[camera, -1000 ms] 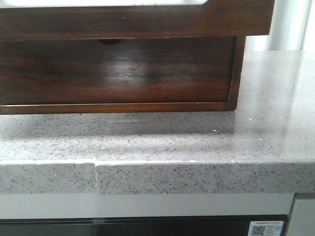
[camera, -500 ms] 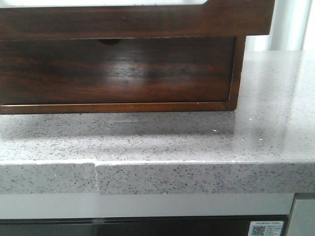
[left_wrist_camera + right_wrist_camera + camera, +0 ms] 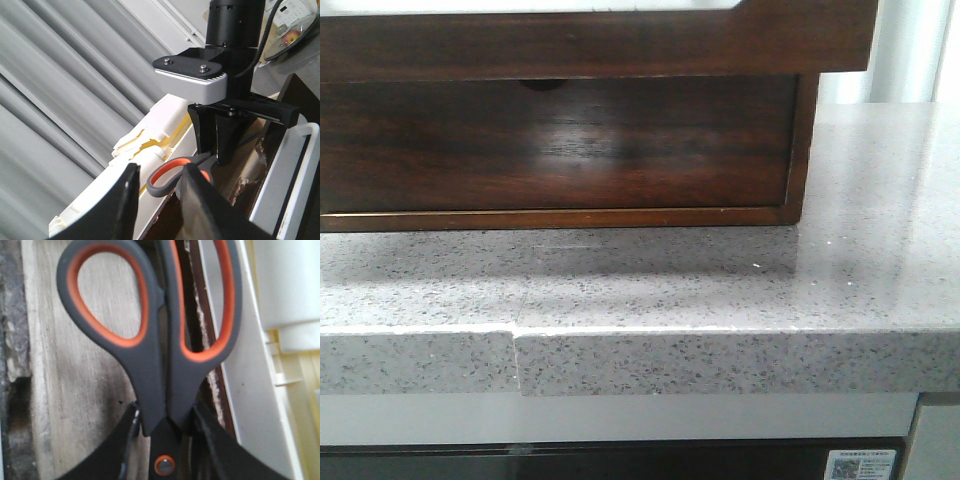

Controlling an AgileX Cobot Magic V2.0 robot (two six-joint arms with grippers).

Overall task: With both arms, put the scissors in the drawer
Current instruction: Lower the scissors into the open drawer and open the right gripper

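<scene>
While the front view shows no arm and no scissors, it does show the wooden cabinet standing on the speckled grey countertop. Its taller drawer front with the half-round notch sits flush and closed. The wide shallow drawer above it overhangs that front toward the camera, which suggests it is pulled out.

From the left wrist view, the right gripper hangs over the open drawer with the scissors pinched between its fingers; the orange-and-grey handle loops point toward the left arm. The left gripper has its fingers spread and grips nothing. A white rim runs along one side.

From the right wrist view, the scissors are clamped between the right fingers just at the pivot screw, loops pointing away. The whitish drawer floor lies directly behind them; contact cannot be confirmed.

Assessment: opening and pick-up appear complete. Remaining steps appear to be release into the drawer, retraction, and probably closing.
</scene>
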